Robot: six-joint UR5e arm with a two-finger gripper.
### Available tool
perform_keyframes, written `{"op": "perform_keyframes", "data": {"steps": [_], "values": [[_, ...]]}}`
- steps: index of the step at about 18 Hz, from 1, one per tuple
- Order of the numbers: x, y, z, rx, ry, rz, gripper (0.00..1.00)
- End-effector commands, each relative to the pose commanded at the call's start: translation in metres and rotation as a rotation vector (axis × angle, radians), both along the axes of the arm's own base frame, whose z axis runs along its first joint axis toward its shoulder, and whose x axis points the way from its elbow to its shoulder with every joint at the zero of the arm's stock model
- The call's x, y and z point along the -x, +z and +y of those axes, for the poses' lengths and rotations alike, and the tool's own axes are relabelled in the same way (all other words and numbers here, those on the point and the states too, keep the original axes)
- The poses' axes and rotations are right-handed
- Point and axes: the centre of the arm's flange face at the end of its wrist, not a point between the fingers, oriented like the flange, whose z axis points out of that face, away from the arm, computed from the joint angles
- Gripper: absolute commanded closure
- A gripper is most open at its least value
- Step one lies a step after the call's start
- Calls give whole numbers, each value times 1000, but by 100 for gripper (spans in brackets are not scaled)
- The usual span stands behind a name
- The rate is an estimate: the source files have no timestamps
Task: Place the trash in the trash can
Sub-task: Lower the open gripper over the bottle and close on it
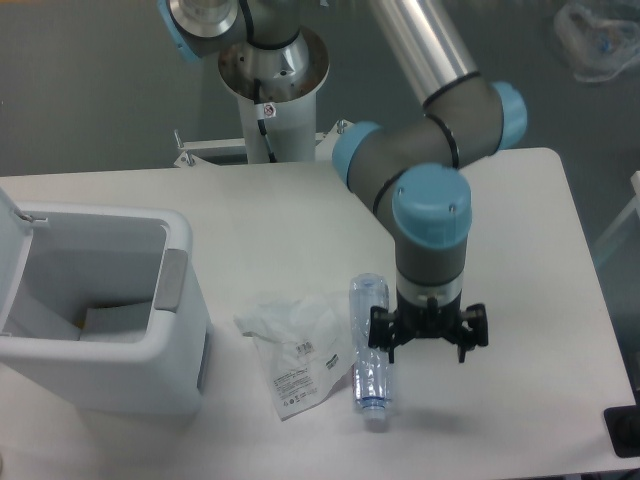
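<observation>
A clear plastic bottle (pixel 367 340) lies on the white table (pixel 290 215), cap toward the front edge. Touching its left side is a wrinkled white plastic bag (pixel 298 348) with black print. My gripper (pixel 427 349) hangs open just right of the bottle's middle, fingers pointing down, its left finger high above the bottle's right edge and nothing between the fingers. The trash can (pixel 100 310), a boxy white bin with a grey side tab and its lid swung up at the left, stands at the table's left with pale material inside.
The arm's white base column (pixel 272 95) rises behind the table's back edge. A crumpled clear bag (pixel 598 40) lies off the table at the top right. A dark object (pixel 625 432) sits at the front right corner.
</observation>
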Motion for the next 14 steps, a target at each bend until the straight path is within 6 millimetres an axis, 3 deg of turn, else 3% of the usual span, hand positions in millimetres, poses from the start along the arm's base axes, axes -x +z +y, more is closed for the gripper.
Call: {"op": "perform_keyframes", "data": {"steps": [4,8,14], "values": [[-6,-20,4,18,-10,-31,0],[-11,-26,11,-22,-24,-73,0],[-8,-56,16,-2,-33,-104,0]]}}
